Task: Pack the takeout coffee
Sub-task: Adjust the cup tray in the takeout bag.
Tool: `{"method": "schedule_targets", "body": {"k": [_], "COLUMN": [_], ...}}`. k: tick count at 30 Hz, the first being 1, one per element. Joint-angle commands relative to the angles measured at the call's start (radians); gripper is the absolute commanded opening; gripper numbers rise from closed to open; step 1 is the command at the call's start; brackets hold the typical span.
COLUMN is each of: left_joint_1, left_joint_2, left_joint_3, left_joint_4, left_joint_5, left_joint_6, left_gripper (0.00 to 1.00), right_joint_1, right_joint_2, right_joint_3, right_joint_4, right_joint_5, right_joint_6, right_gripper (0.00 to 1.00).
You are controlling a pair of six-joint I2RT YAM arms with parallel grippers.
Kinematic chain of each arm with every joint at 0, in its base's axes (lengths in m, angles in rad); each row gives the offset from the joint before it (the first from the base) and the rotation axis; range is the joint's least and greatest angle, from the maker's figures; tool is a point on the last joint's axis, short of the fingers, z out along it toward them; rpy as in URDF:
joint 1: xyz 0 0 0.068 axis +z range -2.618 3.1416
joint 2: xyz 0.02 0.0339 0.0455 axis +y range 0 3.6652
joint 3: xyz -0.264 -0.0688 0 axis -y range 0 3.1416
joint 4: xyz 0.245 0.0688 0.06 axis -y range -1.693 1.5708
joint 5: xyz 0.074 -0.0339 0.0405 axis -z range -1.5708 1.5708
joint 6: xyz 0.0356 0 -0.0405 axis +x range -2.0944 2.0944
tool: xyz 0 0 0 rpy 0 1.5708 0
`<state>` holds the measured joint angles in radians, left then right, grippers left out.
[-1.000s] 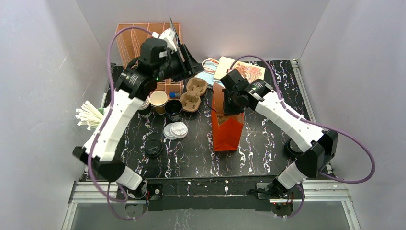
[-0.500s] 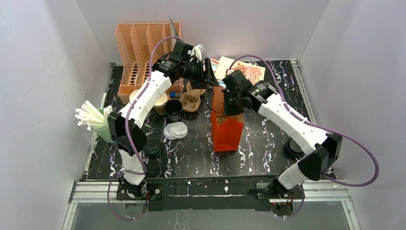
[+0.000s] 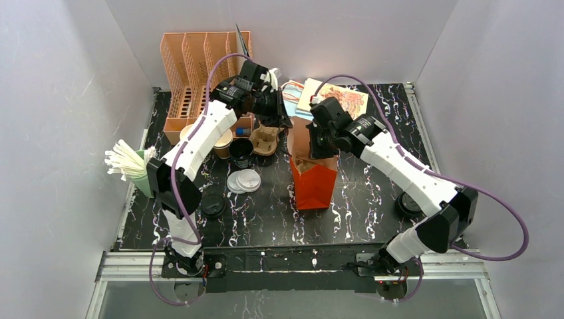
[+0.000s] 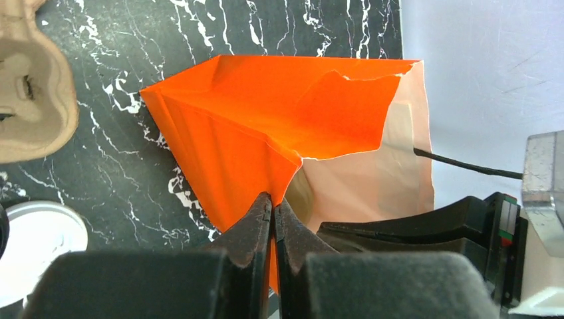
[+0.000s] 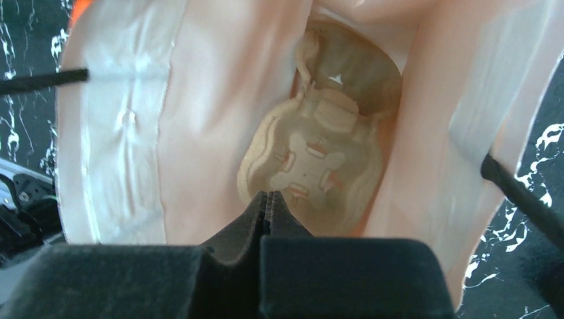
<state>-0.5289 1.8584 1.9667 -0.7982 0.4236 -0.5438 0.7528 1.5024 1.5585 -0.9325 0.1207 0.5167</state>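
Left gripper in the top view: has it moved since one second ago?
Yes. The left gripper left the orange desk organizer at the back and came right and nearer, to the orange paper bag, whose rim it now pinches.

Pale grey walls enclose a black, white-veined marble-pattern table under even light, metal rail at lower frame edge

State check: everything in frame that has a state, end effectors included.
orange bag: upright, mouth open
pulp carrier: in bag bottom
left end effector: shut on bag rim
right end effector: shut, apparently on bag rim
kraft cup: upright, unlidded, outside bag
black cup: upright, unlidded
white lids: loose, uncapped
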Motion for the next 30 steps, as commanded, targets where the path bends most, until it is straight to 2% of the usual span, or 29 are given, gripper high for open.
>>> {"method": "schedule_targets", "body": {"k": [1, 9, 14, 20, 26, 30], "left_joint_1": [-0.032, -0.146, -0.217, -0.235, -0.237, -0.237], "left_joint_2": [-0.149, -0.397, -0.498, -0.601, -0.643, -0.646], "left_joint_3": [-0.045, -0.384, -0.462, -0.580, -0.671, -0.697], "left_joint_4": [-0.025, 0.306, 0.442, 0.504, 0.547, 0.576], "left_joint_5": [-0.040, -0.237, -0.333, -0.280, -0.222, -0.218], "left_joint_6": [-0.051, -0.255, -0.213, -0.143, -0.179, -0.228], "left_gripper": [0.00, 0.00, 0.00, 0.00, 0.00, 0.00], "right_joint_1": [0.001, 0.067, 0.139, 0.172, 0.177, 0.177], "right_joint_2": [-0.091, -0.159, -0.283, -0.400, -0.433, -0.426], "right_joint_3": [-0.057, -0.144, -0.277, -0.438, -0.491, -0.469], "right_joint_4": [0.084, 0.177, 0.305, 0.331, 0.348, 0.380], "right_joint_5": [-0.049, -0.055, -0.041, -0.006, 0.076, 0.123], "right_joint_6": [-0.101, -0.145, -0.175, -0.178, -0.188, -0.235], "right_gripper": [0.01, 0.01, 0.01, 0.01, 0.01, 0.01]}}
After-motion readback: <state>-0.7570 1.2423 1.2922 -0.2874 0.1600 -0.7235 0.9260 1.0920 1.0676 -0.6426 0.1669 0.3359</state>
